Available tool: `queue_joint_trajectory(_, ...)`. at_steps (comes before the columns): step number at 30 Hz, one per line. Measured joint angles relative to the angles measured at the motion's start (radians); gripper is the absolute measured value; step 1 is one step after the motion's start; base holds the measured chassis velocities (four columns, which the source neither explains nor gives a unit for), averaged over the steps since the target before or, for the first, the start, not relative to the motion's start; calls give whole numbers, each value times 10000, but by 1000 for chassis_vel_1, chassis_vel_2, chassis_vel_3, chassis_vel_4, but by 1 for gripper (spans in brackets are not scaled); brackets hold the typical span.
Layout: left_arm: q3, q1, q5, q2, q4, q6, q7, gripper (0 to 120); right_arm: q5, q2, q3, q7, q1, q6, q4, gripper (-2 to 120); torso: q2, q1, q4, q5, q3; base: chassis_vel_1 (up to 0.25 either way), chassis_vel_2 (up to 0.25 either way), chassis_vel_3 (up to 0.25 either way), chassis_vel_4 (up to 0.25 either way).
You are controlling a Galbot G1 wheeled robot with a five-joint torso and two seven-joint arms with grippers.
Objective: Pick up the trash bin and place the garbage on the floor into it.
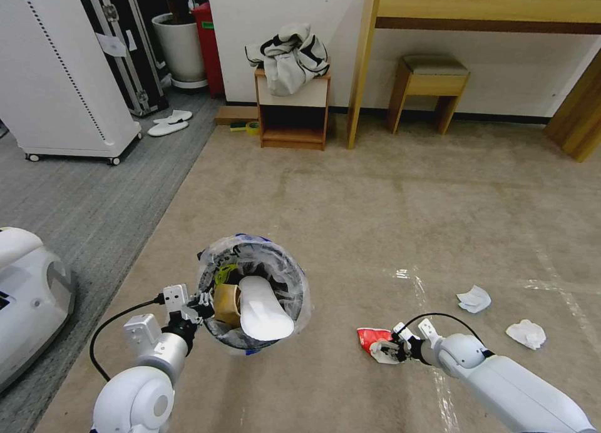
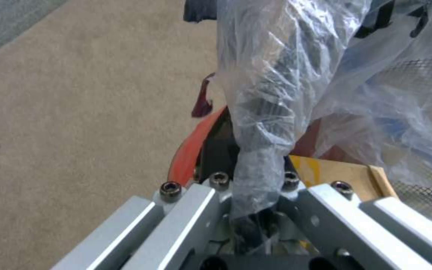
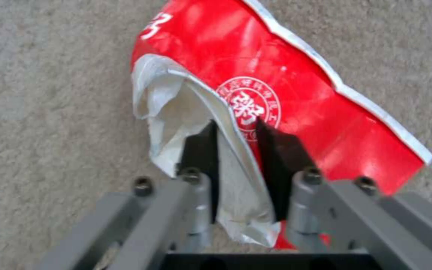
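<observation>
The trash bin [image 1: 294,276], red with a crinkled clear liner, is held just above the beige floor [image 1: 388,201] by my left gripper [image 1: 201,306], which is shut on its near rim. In the left wrist view the left gripper [image 2: 251,176] pinches the liner [image 2: 276,93] and red rim [image 2: 188,155]. A brown paper bag [image 1: 226,300] and a white insole-like piece [image 1: 266,308] lie inside. My right gripper [image 1: 387,350] is closing on the red-and-white wrapper [image 1: 368,338] low at the carpet; up close the right gripper [image 3: 236,135] closes around the wrapper's [image 3: 286,82] folded edge. Two white tissues [image 1: 474,298] [image 1: 526,333] lie to the right.
A small wooden cabinet [image 1: 294,117] with clothes on it, a desk [image 1: 482,10] and a stool [image 1: 432,82] stand along the far wall. White slippers [image 1: 169,123] lie on the grey carpet at left, and a white machine [image 1: 28,295] sits close on my left. Tape lines [image 1: 413,276] cross the carpet.
</observation>
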Motion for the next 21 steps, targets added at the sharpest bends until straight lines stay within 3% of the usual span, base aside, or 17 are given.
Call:
queue_joint_trajectory(7, 90, 10, 46, -12, 15, -2, 14, 1, 71, -228, 212, 362, -372, -125, 775, 0, 0, 0, 0, 0, 0, 0, 0, 0, 0)
queue_joint_trajectory(21, 134, 62, 48, 75, -81, -1, -15, 1, 614, -1072, 1093, 928, -925, -439, 2554, 0, 0, 0, 1, -1, -1, 0, 0, 0, 0)
